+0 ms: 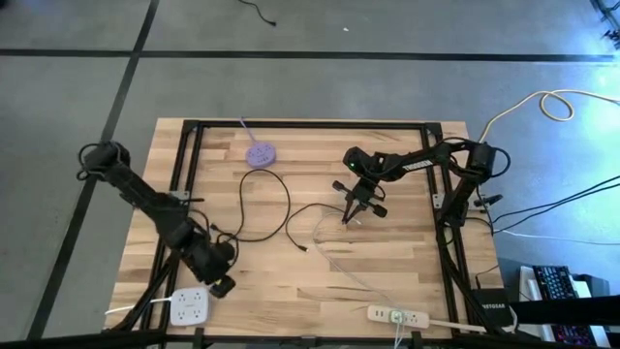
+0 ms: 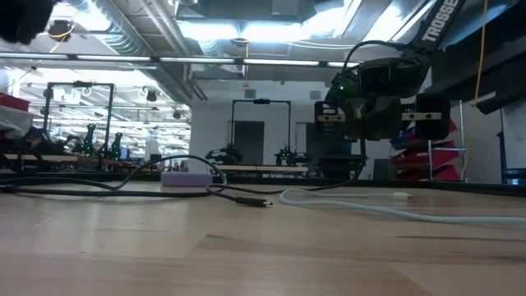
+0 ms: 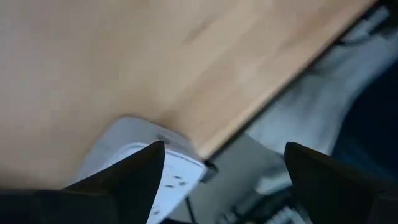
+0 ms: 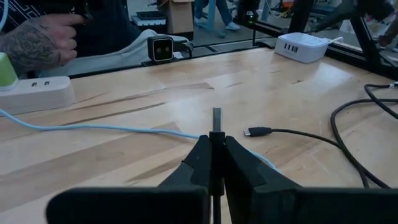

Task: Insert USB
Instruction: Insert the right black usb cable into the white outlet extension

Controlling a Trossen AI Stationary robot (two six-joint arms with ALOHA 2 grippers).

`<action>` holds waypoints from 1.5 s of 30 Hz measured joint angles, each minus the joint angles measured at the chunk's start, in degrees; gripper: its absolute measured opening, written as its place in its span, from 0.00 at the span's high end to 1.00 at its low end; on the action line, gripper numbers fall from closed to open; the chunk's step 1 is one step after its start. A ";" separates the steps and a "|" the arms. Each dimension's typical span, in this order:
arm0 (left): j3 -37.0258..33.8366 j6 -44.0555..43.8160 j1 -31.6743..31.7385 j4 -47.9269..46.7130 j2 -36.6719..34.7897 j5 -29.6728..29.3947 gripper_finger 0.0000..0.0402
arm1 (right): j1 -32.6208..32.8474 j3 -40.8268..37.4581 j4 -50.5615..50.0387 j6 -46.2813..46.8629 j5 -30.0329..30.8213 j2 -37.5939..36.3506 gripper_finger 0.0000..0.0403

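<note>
Your right gripper has its fingers pinched fully together on the USB plug, whose metal tip stands out straight ahead of the fingertips, its long axis in line with the fingers. A black cable runs off from the plug across the counter. In the high view this gripper hangs over the middle of the counter.

The move turns on where the sockets lie from that tip. Ahead of the fingers and off to one side lies a white power strip at the counter's near edge, close to a person's hand; two small ports show on its face, probably USB, though the view is too poor to be sure. Ahead to the other side sits a white multi-port charger, farther from the plug. A black cable's small connector lies loose just beside the fingertips; it is not the held plug.

Your left gripper moves near the charger, fingers spread wide with nothing between them, so the right arm alone carries the plug.

Readable writing: "NETGEAR" on a black box off the counter, and "TROSSEN" on the arm in the low view.
</note>
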 joint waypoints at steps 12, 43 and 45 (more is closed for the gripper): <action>8.82 3.64 -8.14 -7.64 18.47 3.01 0.22 | 0.02 0.00 -0.05 -0.33 -0.13 0.26 1.00; 12.37 1.15 -13.14 -11.98 23.39 -2.37 0.22 | 0.04 0.00 -1.87 -0.28 -0.18 0.31 1.00; 13.06 0.82 -13.29 -11.96 23.49 -2.67 0.22 | 0.04 0.00 -1.87 -0.29 -0.19 0.31 1.00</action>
